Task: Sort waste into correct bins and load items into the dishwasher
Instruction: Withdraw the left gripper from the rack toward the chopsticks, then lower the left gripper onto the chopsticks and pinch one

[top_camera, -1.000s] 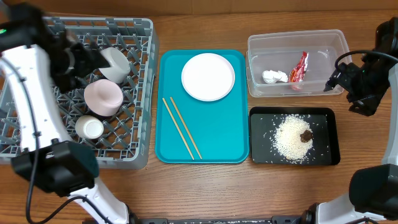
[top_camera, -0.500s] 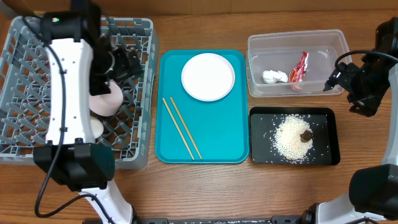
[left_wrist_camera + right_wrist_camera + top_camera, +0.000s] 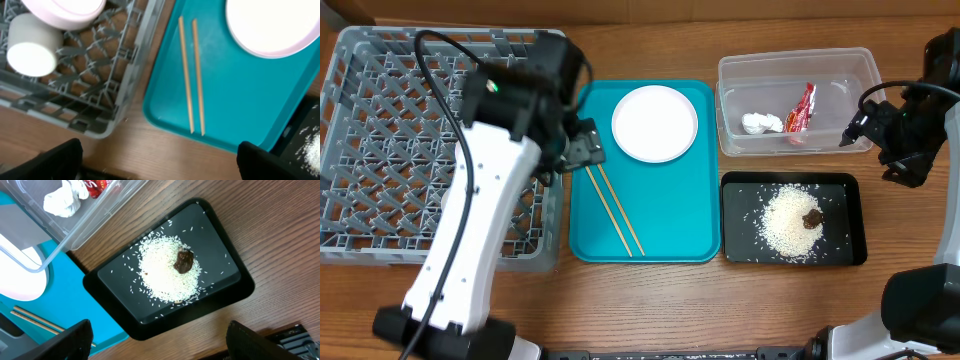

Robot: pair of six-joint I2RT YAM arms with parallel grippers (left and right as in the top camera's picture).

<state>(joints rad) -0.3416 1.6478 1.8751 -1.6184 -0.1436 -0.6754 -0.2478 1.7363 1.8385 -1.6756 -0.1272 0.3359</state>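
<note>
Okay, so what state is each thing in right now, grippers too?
white plate, on the teal tray
chopsticks, on the teal tray
pink bowl, in the dish rack
white cup, in the rack
red wrapper, in the clear tub
tissue, in the tub
rice, in the black tray
brown lump, on the rice
left gripper, open
right gripper, open

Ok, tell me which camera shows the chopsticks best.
Left wrist: both chopsticks lie full length and large on the teal tray. Overhead shows them small. Right wrist catches most of their length at its edge.
</note>
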